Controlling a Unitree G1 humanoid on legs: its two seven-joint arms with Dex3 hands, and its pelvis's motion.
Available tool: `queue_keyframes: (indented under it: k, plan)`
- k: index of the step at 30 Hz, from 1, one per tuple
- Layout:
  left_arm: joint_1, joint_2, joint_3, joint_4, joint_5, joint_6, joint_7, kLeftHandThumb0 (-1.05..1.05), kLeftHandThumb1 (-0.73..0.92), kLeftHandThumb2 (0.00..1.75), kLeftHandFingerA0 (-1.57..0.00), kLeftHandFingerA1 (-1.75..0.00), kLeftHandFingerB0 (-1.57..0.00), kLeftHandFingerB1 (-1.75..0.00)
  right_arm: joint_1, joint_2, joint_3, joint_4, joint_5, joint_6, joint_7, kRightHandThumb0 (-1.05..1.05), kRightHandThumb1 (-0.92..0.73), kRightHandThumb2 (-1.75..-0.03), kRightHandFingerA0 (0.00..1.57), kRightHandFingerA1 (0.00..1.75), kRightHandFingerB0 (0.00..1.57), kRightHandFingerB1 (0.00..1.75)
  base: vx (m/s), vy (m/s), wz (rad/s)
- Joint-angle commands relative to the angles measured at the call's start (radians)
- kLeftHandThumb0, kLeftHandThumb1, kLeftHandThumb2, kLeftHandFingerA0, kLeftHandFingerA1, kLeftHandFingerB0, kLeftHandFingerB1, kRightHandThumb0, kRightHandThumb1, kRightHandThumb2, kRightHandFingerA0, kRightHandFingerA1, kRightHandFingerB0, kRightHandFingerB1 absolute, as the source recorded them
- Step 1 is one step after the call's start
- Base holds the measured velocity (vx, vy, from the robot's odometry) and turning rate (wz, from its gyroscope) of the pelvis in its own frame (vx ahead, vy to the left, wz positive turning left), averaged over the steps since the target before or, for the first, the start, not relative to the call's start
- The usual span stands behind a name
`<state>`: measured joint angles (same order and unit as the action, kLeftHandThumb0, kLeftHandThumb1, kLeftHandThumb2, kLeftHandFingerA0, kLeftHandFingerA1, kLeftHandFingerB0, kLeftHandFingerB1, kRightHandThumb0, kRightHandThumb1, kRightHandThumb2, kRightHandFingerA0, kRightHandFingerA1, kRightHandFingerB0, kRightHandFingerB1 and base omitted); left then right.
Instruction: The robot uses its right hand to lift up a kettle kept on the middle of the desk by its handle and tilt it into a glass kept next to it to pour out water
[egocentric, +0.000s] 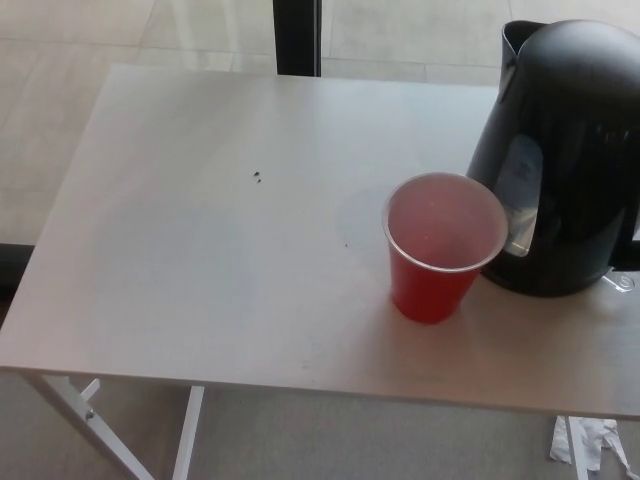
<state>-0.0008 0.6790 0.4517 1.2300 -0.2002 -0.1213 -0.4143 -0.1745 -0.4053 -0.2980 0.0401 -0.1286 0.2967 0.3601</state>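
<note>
Pale grey desk (200, 260) fills most of the head view, and on its right part stands one black kettle (575, 150), upright, spout at its upper left. Its right side runs past the picture edge, so the handle cannot be made out; only a dark stub shows at the far right margin. A translucent window (522, 195) is set in the kettle's left flank; its contents cannot be read. One red cup (442, 250) stands upright just beside the kettle, at its lower left, rim overlapping the kettle body in this view; whether the two touch cannot be told. The cup's inside looks pale and hazy, and any liquid level is unclear. Neither robot hand appears in view, so the state of the fingers cannot be told. Two small dark specks (258, 177) lie close together on the desk surface, well apart from the cup. White desk legs (95, 420) show below the near edge. Tiled floor (70, 30) lies beyond the desk, with one dark vertical post (297, 37) at top centre. Crumpled white scrap (590, 445) lies on the floor at lower right, partly cut off.
</note>
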Motion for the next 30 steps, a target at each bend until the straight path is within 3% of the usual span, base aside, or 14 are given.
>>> queue_keyframes:
  k: [1,7,11,12,13,17,18,19,21,23,24,26,27,30]
  plan:
    - [-0.005,-0.035,0.125,-0.099,-0.120,-0.158,0.042,-0.75,0.83,0.64,-0.51,-0.50,-0.42,-0.38,0.363,0.022,-0.789,0.073,0.392,0.075,-0.110,-0.78,-0.62,-0.63,0.00,0.20,0.00,0.21,0.00,0.000,0.00]
    - [0.010,0.012,0.222,-0.165,-0.191,-0.116,0.016,-0.67,0.84,0.64,-0.51,-0.54,-0.41,-0.40,0.353,-0.028,-0.790,0.102,0.392,0.077,-0.051,-0.80,-0.46,-0.89,0.00,0.58,0.00,0.34,0.00,0.000,0.00]
    - [0.025,0.046,0.224,-0.090,-0.166,-0.098,-0.003,-0.71,0.82,0.64,-0.52,-0.51,-0.44,-0.40,0.353,-0.054,-0.819,0.115,0.401,0.100,-0.026,-0.77,-0.59,-0.61,0.00,0.44,0.00,0.25,0.00,0.000,0.00]
    - [0.037,0.043,0.232,-0.086,-0.166,-0.097,-0.005,-0.70,0.82,0.64,-0.54,-0.56,-0.43,-0.41,0.346,-0.056,-0.848,0.131,0.434,0.106,-0.016,-0.81,-0.45,-0.88,0.00,0.50,0.00,0.29,0.00,0.000,0.00]
    - [0.038,0.045,0.234,-0.073,-0.161,-0.091,0.009,-0.70,0.83,0.65,-0.54,-0.56,-0.45,-0.41,0.346,-0.059,-0.863,0.135,0.439,0.119,-0.019,-0.80,-0.59,-0.60,0.00,0.37,0.00,0.31,0.00,0.000,0.00]
    - [0.063,0.051,0.256,-0.048,-0.157,-0.088,0.011,-0.71,0.84,0.65,-0.49,-0.55,-0.42,-0.41,0.339,-0.076,-0.912,0.165,0.469,0.172,-0.008,-0.88,-0.52,-0.93,0.00,0.48,0.00,0.31,0.00,0.000,0.00]
    - [0.068,0.052,0.260,-0.045,-0.155,-0.085,0.013,-0.69,0.66,1.04,-0.43,-0.62,-0.35,-0.54,0.340,-0.083,-0.918,0.178,0.466,0.175,-0.005,-0.91,-0.51,-0.79,0.00,0.36,0.00,0.23,0.00,0.000,0.00]
    - [0.076,0.054,0.269,-0.032,-0.156,-0.077,0.022,-0.70,0.85,0.65,-0.48,-0.52,-0.41,-0.40,0.369,-0.098,-0.902,0.194,0.424,0.147,0.003,-0.96,-0.62,-1.05,0.00,0.48,0.00,0.30,0.00,0.000,0.00]
    - [0.089,0.051,0.281,-0.014,-0.155,-0.077,0.031,-0.68,0.85,0.65,-0.49,-0.48,-0.40,-0.40,0.381,-0.116,-0.903,0.240,0.406,0.121,0.012,-0.97,-0.65,-1.06,0.00,0.48,0.00,0.30,0.00,0.000,0.00]
    - [0.100,0.044,0.292,0.003,-0.153,-0.080,0.034,-0.68,0.67,1.03,-0.44,-0.59,-0.33,-0.53,0.387,-0.127,-0.908,0.286,0.396,0.103,0.004,-0.94,-0.64,-0.82,0.00,0.33,0.00,0.13,0.00,0.000,0.00]
    - [0.100,0.040,0.297,0.006,-0.152,-0.080,0.035,-0.69,0.83,0.65,-0.53,-0.49,-0.40,-0.39,0.386,-0.128,-0.904,0.302,0.380,0.098,-0.018,-0.93,-0.65,-0.85,0.00,0.37,0.00,0.12,0.00,0.000,0.00]
    - [0.095,0.032,0.296,0.003,-0.143,-0.084,0.036,-0.68,0.84,0.65,-0.54,-0.48,-0.41,-0.39,0.383,-0.134,-0.906,0.360,0.378,0.089,-0.033,-0.99,-0.67,-1.01,0.00,0.44,0.00,0.22,0.00,0.000,0.00]
    - [0.087,0.031,0.289,-0.004,-0.134,-0.079,0.044,-0.68,0.66,1.04,-0.43,-0.58,-0.30,-0.51,0.369,-0.138,-0.910,0.421,0.374,0.081,-0.064,-0.99,-0.66,-0.99,0.00,0.45,0.00,0.23,0.00,0.000,0.00]
    - [0.058,0.029,0.273,-0.011,-0.121,-0.070,0.056,-0.71,0.83,0.66,-0.53,-0.50,-0.43,-0.40,0.275,-0.137,-0.997,0.555,0.422,0.133,-0.244,-0.71,-0.71,-0.63,0.00,0.38,0.00,0.34,0.00,0.000,0.00]
